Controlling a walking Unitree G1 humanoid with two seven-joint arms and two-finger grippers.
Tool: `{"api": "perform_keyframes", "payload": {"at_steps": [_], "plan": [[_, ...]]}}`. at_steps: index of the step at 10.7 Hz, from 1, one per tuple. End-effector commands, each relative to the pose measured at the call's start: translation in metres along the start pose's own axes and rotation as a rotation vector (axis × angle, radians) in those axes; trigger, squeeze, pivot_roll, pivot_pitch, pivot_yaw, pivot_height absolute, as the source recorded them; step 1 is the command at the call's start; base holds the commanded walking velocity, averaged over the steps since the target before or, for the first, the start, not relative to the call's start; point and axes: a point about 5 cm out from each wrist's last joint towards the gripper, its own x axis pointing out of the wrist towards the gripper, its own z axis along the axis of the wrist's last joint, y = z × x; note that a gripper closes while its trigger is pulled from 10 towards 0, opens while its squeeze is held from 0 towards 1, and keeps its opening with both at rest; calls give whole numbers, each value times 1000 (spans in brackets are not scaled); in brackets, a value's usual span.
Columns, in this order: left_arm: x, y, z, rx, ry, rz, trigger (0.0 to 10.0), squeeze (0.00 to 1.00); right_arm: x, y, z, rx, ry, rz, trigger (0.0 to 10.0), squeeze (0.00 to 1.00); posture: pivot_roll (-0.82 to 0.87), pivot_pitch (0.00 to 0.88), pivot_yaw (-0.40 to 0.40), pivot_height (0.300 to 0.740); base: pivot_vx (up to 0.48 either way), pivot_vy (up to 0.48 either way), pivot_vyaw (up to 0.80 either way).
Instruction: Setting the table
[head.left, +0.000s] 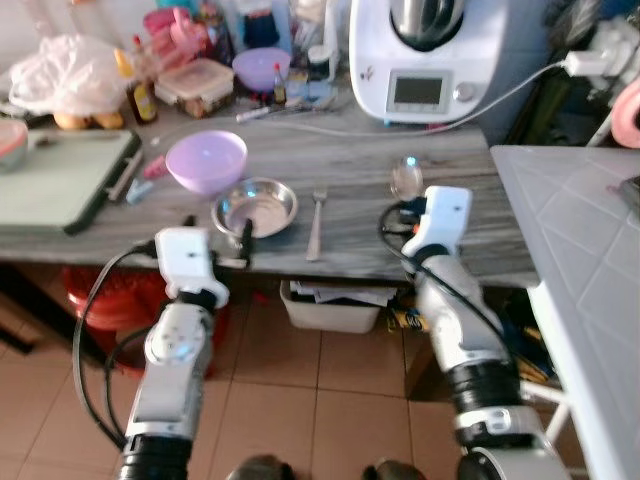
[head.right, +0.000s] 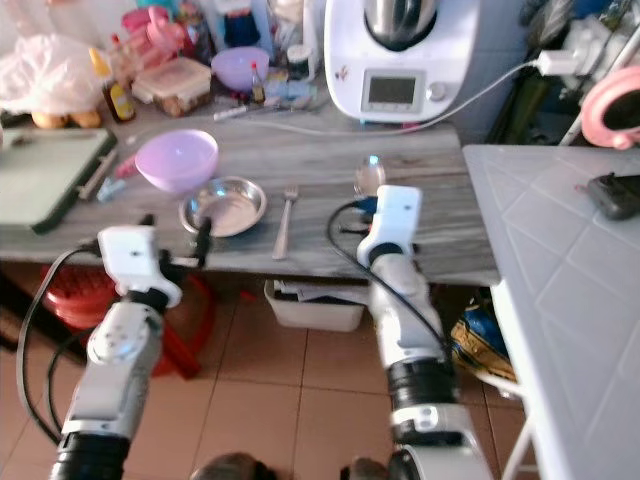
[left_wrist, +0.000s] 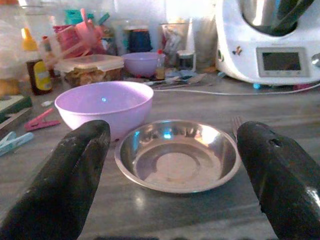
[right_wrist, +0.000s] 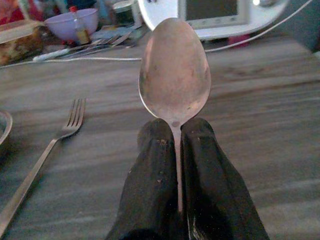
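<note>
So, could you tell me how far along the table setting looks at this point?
Partly done. The steel dish sits on the wooden table with the fork laid to its right, and the purple bowl touches its far left rim. In hand: the right gripper is shut on the spoon, held over the table right of the fork. Left: laying that spoon down. The left gripper is open, facing the dish.

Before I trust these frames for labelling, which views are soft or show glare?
Left and right eye views: mildly soft throughout, small glints on the steel dish. Left wrist view: dish and purple bowl fairly sharp, left hand's near fingers blurred, a light spot in the bowl. Right wrist view: spoon clear in the right hand, background appliance blurred.
</note>
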Motion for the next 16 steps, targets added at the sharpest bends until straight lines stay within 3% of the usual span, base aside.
{"api": "perform_keyframes", "payload": {"at_steps": [1,8,11,16], "plan": [[-2,6,2,25,-4,15,10000,0,1,9,3,10,-14,26,10000,0,26,79,65,740,0,424,0],[-3,4,5,22,-13,15,10000,0,3,1,8,9,-36,1,10000,0,27,91,65,740,35,53,0],[-5,2,6,21,-20,-4,10000,0,4,-5,9,12,-32,-21,10000,0,24,101,72,740,323,0,-594],[-6,2,6,-3,-16,18,10000,0,4,-5,11,8,-43,-17,10000,0,26,110,72,740,277,0,0]]}}
